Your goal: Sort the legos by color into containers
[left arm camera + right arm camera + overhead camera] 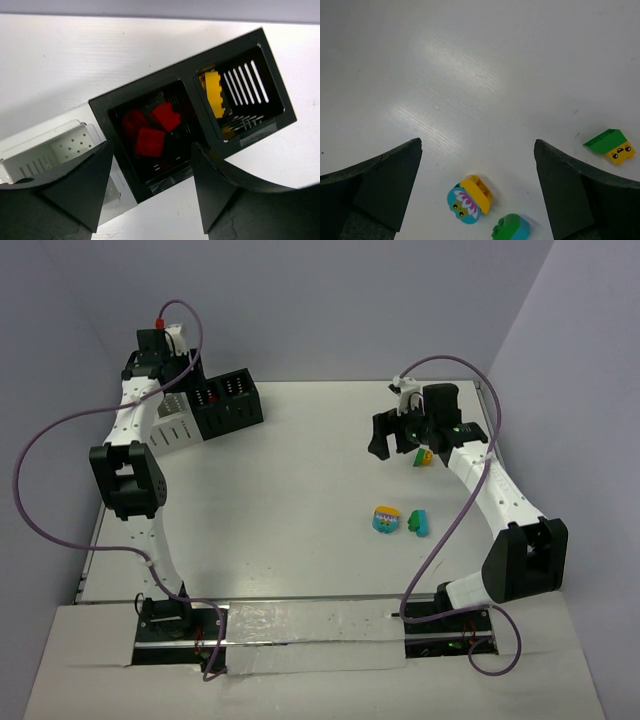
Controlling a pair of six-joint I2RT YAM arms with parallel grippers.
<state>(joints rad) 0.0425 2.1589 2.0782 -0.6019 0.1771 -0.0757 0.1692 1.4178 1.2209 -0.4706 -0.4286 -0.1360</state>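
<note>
Your two containers [215, 410] touch at the desk's [300, 480] far left corner. Rightward, the rounded lego [385, 521] lies just left of a brick [417, 524], another lego [424, 456] behind them.

Bright, even overhead light in all 3 views; soft glare streaks the table [445, 95]; the black box [140, 87] interior is perhaps underexposed.

The left gripper [151, 148] hides part of the white container [69, 145], which the picture's left edge also crops

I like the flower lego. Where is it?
From above, the flower lego lies right of centre, just left of the green-teal lego.
</note>
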